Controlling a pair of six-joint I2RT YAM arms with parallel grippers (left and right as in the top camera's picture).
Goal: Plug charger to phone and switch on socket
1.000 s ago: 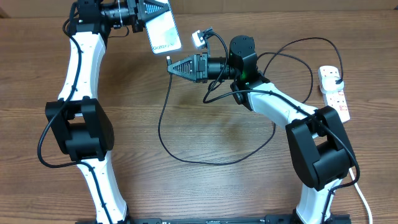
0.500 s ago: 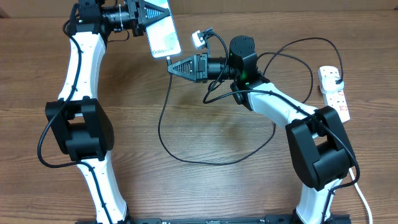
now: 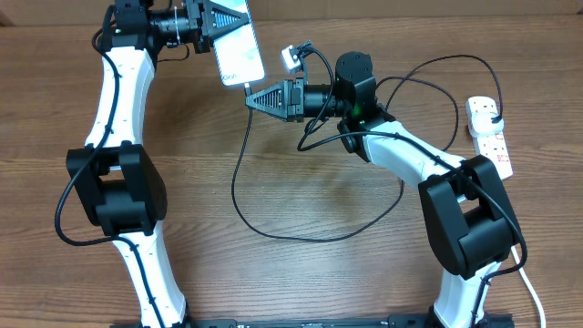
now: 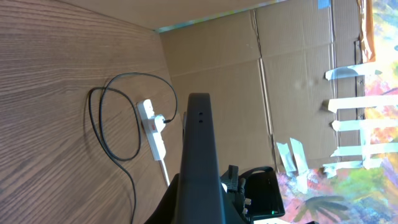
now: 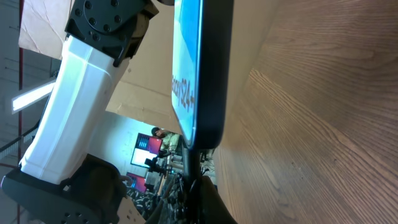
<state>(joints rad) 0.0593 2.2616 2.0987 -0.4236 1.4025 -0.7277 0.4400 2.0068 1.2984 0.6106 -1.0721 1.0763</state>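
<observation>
One phone, one charger, one socket, two arms over the surface (image 3: pixel 319 282).
The left end effector (image 3: pixel 219 16), arm stretched forward, clamps the phone (image 3: pixel 239 53); its small dark text is unreadable. The right end effector (image 3: pixel 251 97), wrist level, pinches the charger (image 3: pixel 233 182) tip just beside the phone's end. The socket (image 3: pixel 490 137) lies well behind it.

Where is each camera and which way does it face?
Overhead: above the table, looking down; left arm, right arm, phone, socket.
Left wrist: behind the left tool, along the phone's edge toward the socket.
Right wrist: behind the right tool holding the charger, facing the phone's screen, left arm beyond.
All three share the phone.
</observation>
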